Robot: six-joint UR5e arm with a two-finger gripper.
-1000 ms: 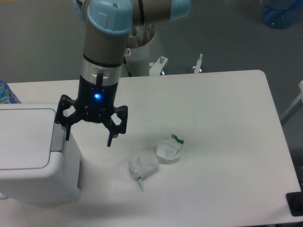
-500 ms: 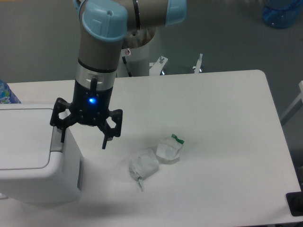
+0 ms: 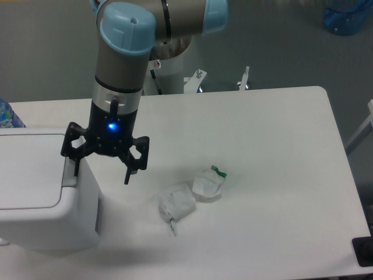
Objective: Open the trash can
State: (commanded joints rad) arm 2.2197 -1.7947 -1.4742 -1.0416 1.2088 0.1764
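Note:
The trash can [image 3: 41, 192] is a large boxy white bin at the left edge of the table, its flat lid down. A grey push-button strip [image 3: 69, 173] runs along the lid's right side. My gripper [image 3: 101, 174] hangs open at the can's right edge. Its left finger [image 3: 76, 166] stands over the grey strip; whether it touches is not clear. Its right finger [image 3: 127, 175] hangs over the table just right of the can. A blue light glows on the gripper body.
Two crumpled white wrappers lie on the white table [image 3: 262, 146]: one [image 3: 176, 202] near the centre, one with a green tag [image 3: 208, 184] beside it. A blue bottle [image 3: 7, 115] stands behind the can. The robot base [image 3: 172, 61] is at the table's far edge.
The gripper has moved left and slightly down, from right of the can to its right edge, bringing the left finger over the grey strip. The lid stays down.

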